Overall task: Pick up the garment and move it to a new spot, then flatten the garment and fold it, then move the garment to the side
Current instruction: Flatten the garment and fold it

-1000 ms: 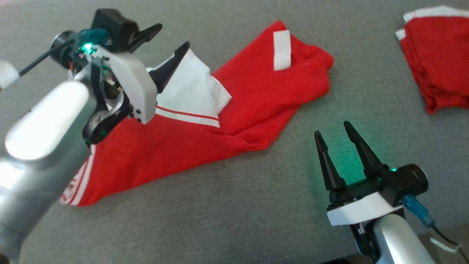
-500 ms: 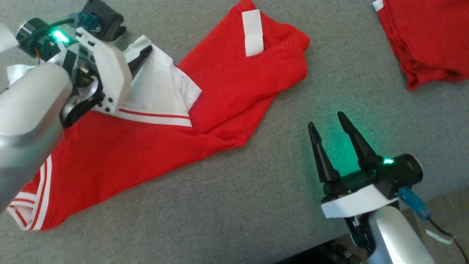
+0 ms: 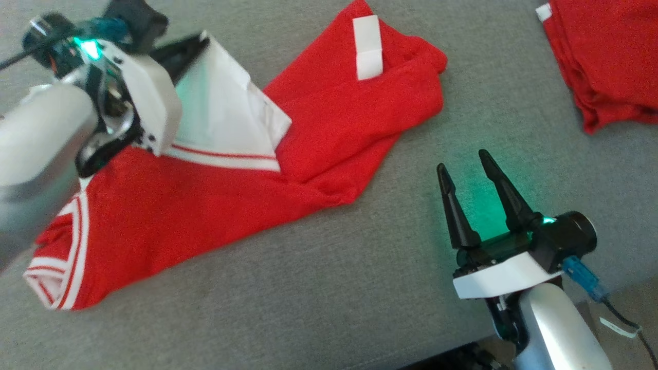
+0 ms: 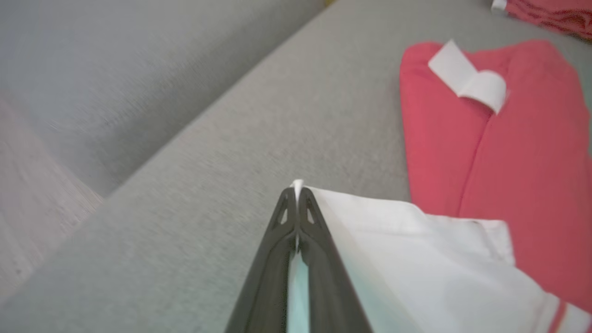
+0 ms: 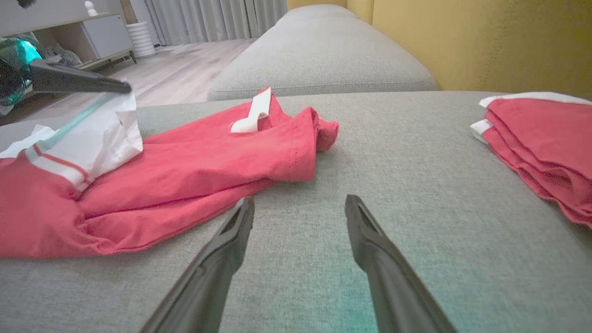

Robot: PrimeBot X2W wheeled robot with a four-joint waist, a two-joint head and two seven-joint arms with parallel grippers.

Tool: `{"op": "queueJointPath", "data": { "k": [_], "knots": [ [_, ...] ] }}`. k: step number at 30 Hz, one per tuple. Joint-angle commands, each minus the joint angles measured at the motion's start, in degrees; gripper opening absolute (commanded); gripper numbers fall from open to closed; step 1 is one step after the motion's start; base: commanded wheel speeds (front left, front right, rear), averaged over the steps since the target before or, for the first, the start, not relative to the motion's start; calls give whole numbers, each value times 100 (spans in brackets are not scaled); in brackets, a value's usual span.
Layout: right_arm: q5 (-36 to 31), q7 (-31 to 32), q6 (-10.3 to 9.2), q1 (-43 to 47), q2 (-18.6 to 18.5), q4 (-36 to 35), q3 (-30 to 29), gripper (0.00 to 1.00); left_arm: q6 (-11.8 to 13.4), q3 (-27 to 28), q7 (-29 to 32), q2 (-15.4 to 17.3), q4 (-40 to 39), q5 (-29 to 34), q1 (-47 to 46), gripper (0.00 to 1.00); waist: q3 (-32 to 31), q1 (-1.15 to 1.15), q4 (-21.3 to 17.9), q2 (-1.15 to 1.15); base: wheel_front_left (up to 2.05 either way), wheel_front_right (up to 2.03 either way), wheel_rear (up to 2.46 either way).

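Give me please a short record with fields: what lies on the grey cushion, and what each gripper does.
surface: grey cushion
garment: red garment, crumpled, lying on the cushion
left: left gripper, jaws shut on the garment's white corner
right: right gripper, jaws open, empty, over bare cushion beside the garment
aside: folded red pile, apart at the far right
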Motion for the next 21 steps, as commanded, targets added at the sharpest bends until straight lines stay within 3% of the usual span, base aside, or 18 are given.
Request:
{"op": "queueJointPath", "data": {
  "k": [1, 9, 21],
  "knots": [
    [-20, -22, -5, 71, 12, -141, 94, 100, 10, 262, -138, 252, -108, 44, -449, 0, -121, 0, 127, 0, 0, 0, 0],
    [-59, -22, -5, 239, -135, -54, 45, 100, 167, 640, -1337, 590, -21, 341, -732, 0, -618, 0, 714, 0, 0, 0, 0],
    [-41, -22, -5, 413, -230, 92, 46, 100, 555, 787, -1726, 1026, -147, 359, -492, 0, -1013, 0, 1323, 0, 0, 0, 0]
  ]
}}
